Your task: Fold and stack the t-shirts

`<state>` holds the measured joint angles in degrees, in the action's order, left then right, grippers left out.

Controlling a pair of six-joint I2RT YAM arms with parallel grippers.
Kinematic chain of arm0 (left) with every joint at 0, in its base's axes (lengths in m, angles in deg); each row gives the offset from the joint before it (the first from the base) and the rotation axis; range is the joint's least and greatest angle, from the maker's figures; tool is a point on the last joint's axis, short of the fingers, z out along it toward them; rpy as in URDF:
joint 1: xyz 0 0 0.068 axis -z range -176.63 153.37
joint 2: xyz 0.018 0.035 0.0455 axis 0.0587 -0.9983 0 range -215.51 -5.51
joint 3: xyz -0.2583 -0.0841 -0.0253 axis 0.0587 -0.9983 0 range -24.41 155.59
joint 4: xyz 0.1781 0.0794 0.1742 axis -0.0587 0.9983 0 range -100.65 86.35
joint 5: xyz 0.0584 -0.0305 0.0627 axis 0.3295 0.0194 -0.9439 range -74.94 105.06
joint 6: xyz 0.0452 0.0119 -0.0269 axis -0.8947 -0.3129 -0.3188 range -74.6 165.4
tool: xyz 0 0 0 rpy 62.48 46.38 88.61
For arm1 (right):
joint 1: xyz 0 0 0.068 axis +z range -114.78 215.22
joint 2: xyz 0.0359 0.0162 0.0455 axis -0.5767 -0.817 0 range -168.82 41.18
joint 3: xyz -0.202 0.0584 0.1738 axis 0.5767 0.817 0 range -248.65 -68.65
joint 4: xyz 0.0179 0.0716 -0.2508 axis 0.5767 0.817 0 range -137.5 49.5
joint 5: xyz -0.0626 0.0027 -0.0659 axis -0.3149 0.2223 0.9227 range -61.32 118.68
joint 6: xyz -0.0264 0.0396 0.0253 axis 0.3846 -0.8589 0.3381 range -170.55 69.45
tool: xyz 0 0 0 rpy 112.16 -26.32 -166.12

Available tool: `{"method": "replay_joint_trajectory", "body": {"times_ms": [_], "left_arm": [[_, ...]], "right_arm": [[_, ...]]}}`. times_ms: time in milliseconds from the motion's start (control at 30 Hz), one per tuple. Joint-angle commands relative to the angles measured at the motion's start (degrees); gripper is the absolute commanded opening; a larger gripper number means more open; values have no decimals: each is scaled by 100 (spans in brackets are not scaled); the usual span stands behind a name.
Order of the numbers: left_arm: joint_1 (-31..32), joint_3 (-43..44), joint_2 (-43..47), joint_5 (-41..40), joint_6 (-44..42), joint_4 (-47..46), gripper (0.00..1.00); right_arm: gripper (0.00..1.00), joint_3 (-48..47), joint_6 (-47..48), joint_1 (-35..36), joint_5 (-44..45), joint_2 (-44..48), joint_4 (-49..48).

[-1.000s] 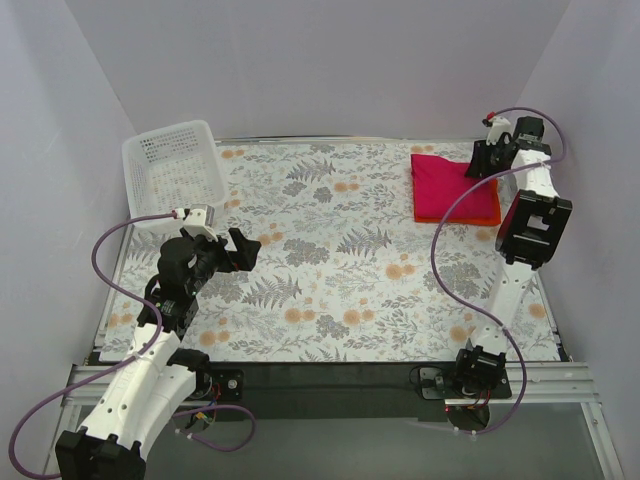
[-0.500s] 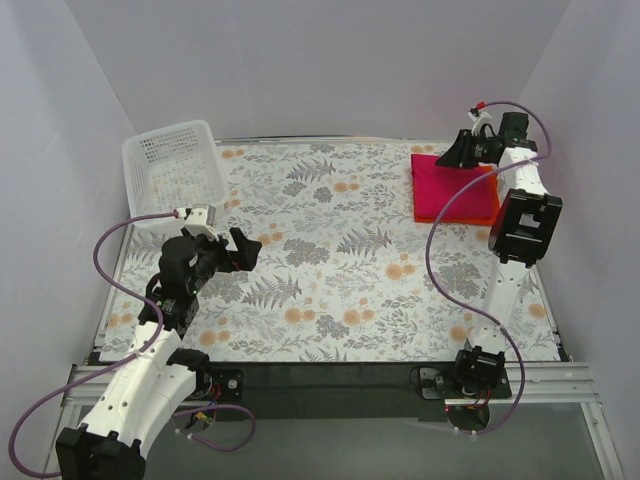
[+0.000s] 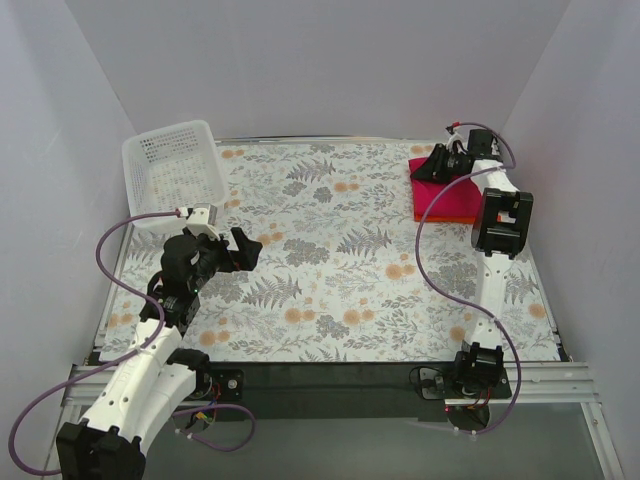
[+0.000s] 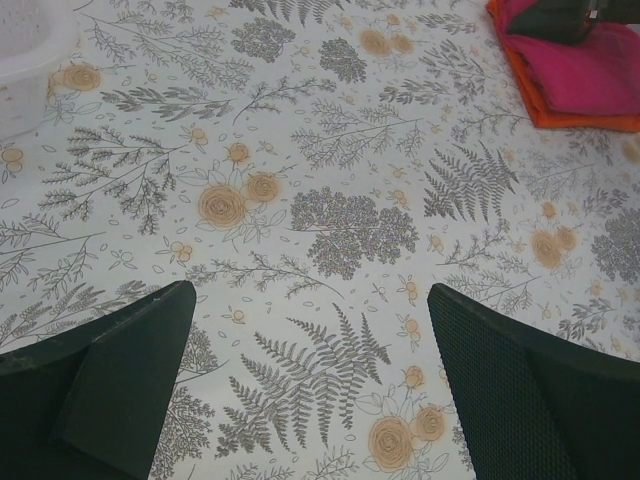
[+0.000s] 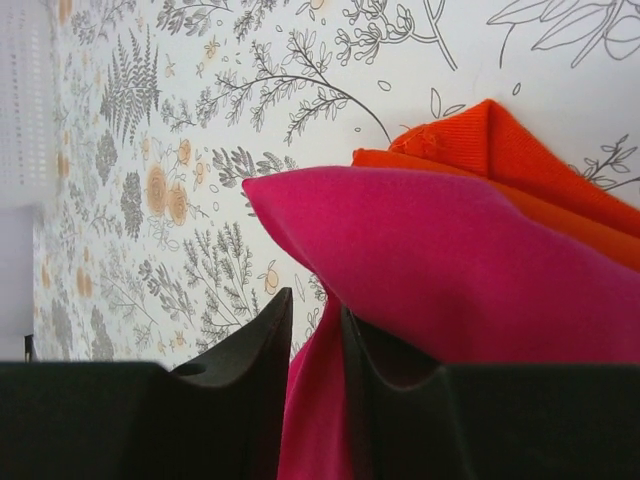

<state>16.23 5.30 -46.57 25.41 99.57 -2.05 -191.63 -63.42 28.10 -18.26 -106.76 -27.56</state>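
The magenta-pink t-shirt lies folded on top of the orange-red t-shirt at the table's back right. My right gripper is at the stack's back-left corner. In the right wrist view its jaws are slightly open around a fold of the magenta shirt, and the orange shirt shows underneath. My left gripper hangs open over the patterned table at the left, holding nothing. From there the stack is far off at the top right.
A white perforated basket stands tilted at the back left corner, just behind my left arm. The floral tablecloth covers the table. Grey walls close in on the left, back and right.
My right gripper has swung left along the back of the stack to its back-left corner and partly closed around the magenta cloth. The left arm has hardly moved.
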Motion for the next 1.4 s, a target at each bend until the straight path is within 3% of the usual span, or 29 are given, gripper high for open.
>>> {"method": "replay_joint_trajectory", "body": {"times_ms": [0, 233, 433, 600, 900, 1367], "left_arm": [[-21, 17, -25, 28, -73, -25, 95], [-21, 26, 98, 81, -56, -34, 95], [-21, 17, 221, 169, -38, -78, 95], [-21, 8, 335, 178, -3, -95, 95], [-21, 8, 362, 169, 41, -104, 95], [-21, -1, 406, 169, 67, -104, 96]], "right_arm": [[29, -402, 54, -62, -201, -34, -254], [40, -105, 1021, -71, -1054, 1055, 52], [46, 1501, 2338, -80, -704, 2488, 484], [49, 2619, 2902, -150, -492, 3269, 765], [51, 4000, 3694, -202, 580, 4501, 827], [55, 4871, 3387, -607, 2740, 5196, 28]]}}
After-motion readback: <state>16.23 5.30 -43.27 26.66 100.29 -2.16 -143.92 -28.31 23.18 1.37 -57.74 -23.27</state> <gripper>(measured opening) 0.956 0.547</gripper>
